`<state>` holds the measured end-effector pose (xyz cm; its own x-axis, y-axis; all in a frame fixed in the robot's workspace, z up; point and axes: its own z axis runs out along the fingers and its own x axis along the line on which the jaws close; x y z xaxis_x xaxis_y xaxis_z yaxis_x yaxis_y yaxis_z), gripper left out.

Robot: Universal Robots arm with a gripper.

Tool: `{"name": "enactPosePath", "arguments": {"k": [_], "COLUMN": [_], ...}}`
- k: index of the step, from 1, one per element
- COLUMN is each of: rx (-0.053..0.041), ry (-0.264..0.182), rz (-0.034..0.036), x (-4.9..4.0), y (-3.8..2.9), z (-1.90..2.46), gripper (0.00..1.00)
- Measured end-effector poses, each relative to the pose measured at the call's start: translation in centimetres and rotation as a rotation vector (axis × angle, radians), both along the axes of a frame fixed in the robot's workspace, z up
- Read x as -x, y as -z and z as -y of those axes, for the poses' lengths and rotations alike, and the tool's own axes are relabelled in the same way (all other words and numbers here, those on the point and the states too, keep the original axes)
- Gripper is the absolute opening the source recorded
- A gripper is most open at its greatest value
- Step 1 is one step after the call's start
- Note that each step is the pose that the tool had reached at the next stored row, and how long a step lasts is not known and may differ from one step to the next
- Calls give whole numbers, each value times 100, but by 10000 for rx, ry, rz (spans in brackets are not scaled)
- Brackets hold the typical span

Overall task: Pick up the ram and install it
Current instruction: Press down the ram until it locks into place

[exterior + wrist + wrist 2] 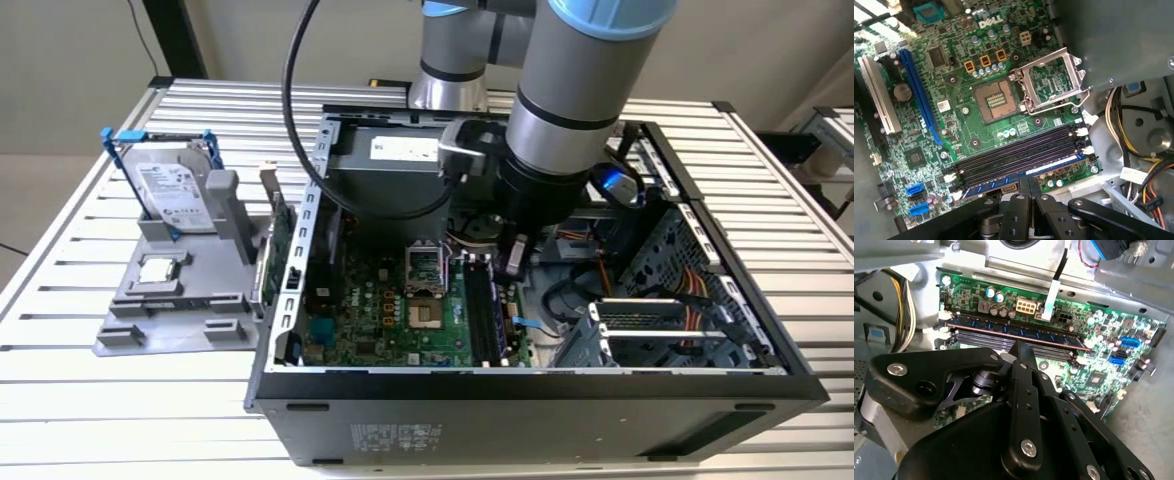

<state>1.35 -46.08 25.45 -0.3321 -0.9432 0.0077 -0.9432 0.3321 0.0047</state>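
Observation:
The ram (pixel 1004 331) is a long thin blue stick with dark chips, standing on edge in the motherboard's memory slot closest to the case's drive bay. It also appears as a blue-edged strip (pixel 1054 164) in the first wrist view and as a dark stick (pixel 483 305) in the exterior view. My gripper (pixel 513 262) reaches down inside the open computer case, its black fingers (pixel 1021 365) drawn together over the middle of the ram's top edge. The fingertips hide the exact contact.
The open CPU socket (pixel 996 100) lies beside the memory slots. Bundled cables (pixel 667 290) and a drive cage crowd the exterior view's right. Outside the case (pixel 534 400), on the left, a grey fixture (pixel 174 300) holds a hard drive (pixel 174 185), and a green card (pixel 278 250) stands upright.

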Motion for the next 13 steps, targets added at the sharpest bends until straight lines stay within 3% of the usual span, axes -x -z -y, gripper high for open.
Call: {"name": "enactPosePath", "arguments": {"k": [13], "rx": [-3], "ry": [-1943], "rz": [0], "x": [-8], "y": [0], "z": [0], "gripper": [0]}}
